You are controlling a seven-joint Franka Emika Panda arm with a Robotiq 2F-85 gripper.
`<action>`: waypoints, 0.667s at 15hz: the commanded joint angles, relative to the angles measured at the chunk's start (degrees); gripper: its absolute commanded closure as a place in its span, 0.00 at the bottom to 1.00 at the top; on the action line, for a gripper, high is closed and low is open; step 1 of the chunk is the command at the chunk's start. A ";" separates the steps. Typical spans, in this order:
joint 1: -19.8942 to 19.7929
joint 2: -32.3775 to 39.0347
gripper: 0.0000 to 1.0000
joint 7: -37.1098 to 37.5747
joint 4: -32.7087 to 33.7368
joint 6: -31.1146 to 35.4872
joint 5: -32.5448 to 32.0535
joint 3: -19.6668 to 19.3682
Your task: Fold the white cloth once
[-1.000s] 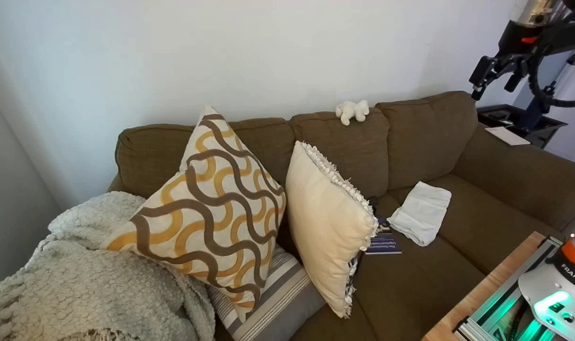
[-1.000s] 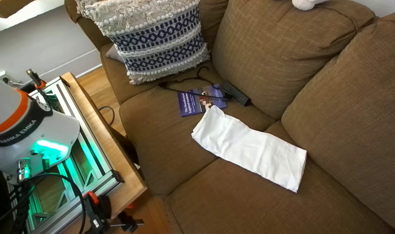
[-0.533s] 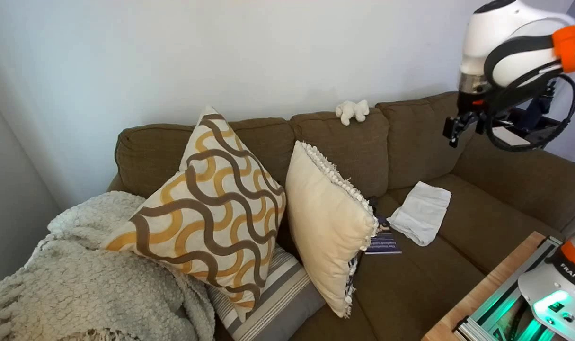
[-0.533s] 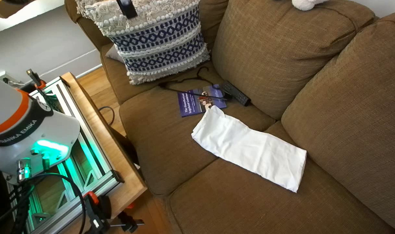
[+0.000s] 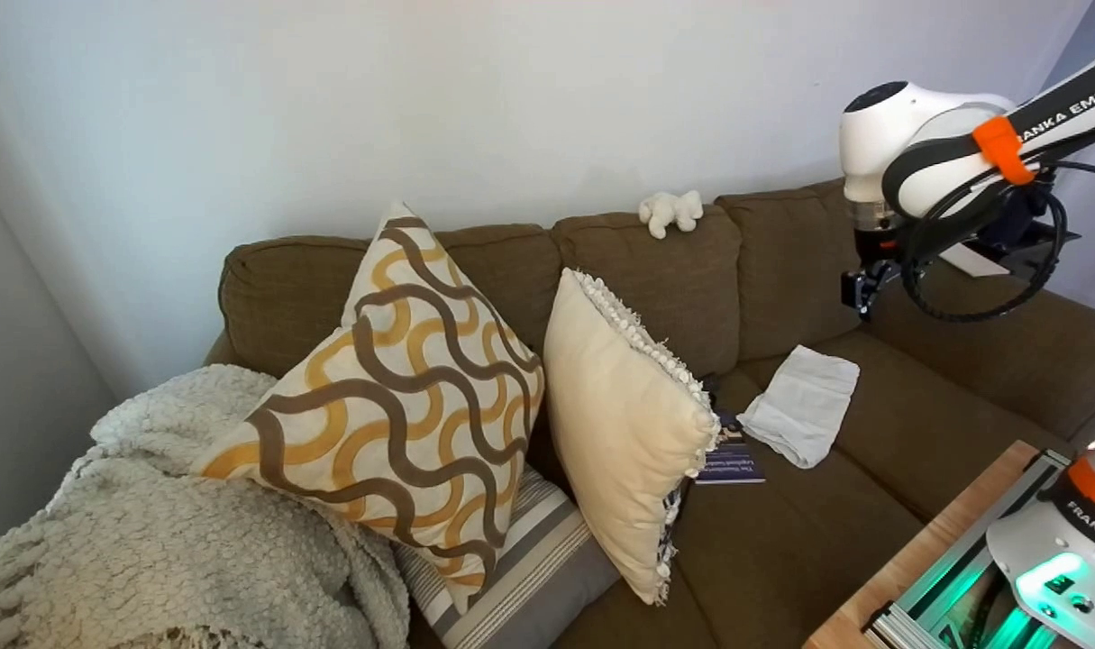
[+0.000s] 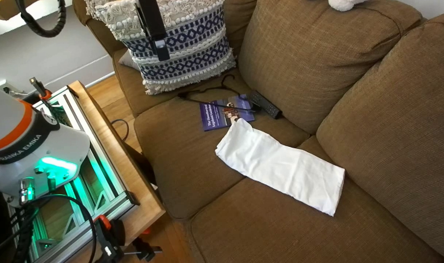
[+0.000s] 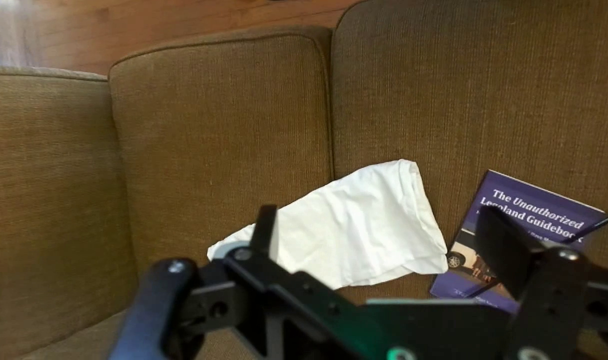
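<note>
The white cloth (image 5: 805, 406) lies flat across the seam between two sofa cushions. It is a long strip, lightly wrinkled, with layered edges at its end near the book. It also shows in an exterior view (image 6: 282, 166) and in the wrist view (image 7: 354, 227). My gripper (image 7: 379, 214) is open and empty, its fingers wide apart. In the wrist view the left finger covers part of the cloth and the right finger is over the book. In an exterior view my gripper (image 5: 862, 296) hangs above the sofa, apart from the cloth. Only part of it shows in an exterior view (image 6: 162, 51).
A purple book (image 6: 216, 116) lies beside the cloth, with a black hanger (image 6: 203, 90) across it and a remote (image 6: 265, 105) nearby. A fringed pillow (image 5: 624, 442) leans beside them. A white plush toy (image 5: 671, 213) sits on the backrest. The robot's base stands on a wooden table (image 6: 143, 199).
The arm has come down and moved left in an exterior view, bringing the gripper lower over the sofa. The gripper has entered at the top of an exterior view. The cloth has not moved.
</note>
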 commanded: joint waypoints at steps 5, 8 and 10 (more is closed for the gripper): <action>2.03 9.54 0.00 -2.46 -0.54 11.30 -1.41 -3.51; 1.97 18.91 0.00 -10.26 -1.47 23.94 -0.10 -6.83; 2.10 26.43 0.00 -15.93 -0.70 30.32 0.43 -8.95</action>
